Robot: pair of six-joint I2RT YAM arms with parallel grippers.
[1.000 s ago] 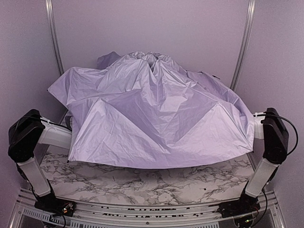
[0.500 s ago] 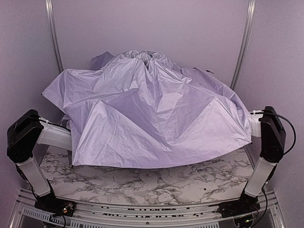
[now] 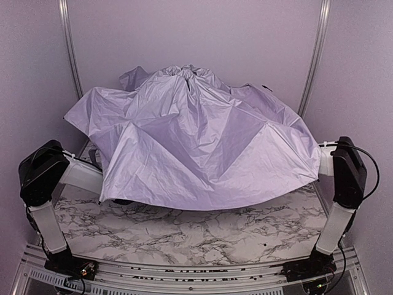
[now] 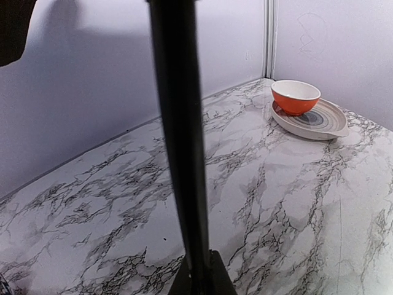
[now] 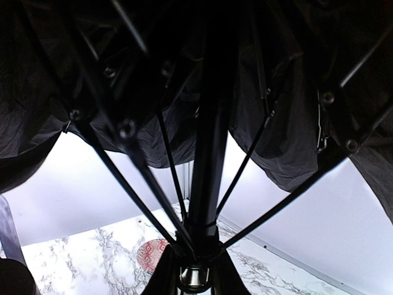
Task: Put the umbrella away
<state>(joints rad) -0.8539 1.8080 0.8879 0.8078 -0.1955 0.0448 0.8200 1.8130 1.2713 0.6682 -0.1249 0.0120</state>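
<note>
1. Two arms reach under the umbrella (image 3: 196,141), the left arm (image 3: 46,175) from 8 o'clock and the right arm (image 3: 347,175) from 4 o'clock. Its lavender canopy (image 3: 245,160) hangs half open over the middle of the surface (image 3: 184,236), with the crown (image 3: 187,72) toward 12 o'clock.
2. Your left tool (image 4: 199,273) is closed tight on the thin black shaft (image 4: 178,123), which runs away from it toward 12 o'clock in the left wrist view.
3. Your right tool (image 5: 195,270) is narrow around the shaft where the ribs (image 5: 141,178) meet, and it looks into the black lining (image 5: 55,92).
4. I judge that the coming move turns on the shaft's long axis: both tools sit on this one line, the right one nearer the canopy, so sliding along it should fold the ribs.
5. One orange bowl (image 4: 295,96) on a plate (image 4: 322,125) stands at 2 o'clock in the left wrist view, well apart.
</note>
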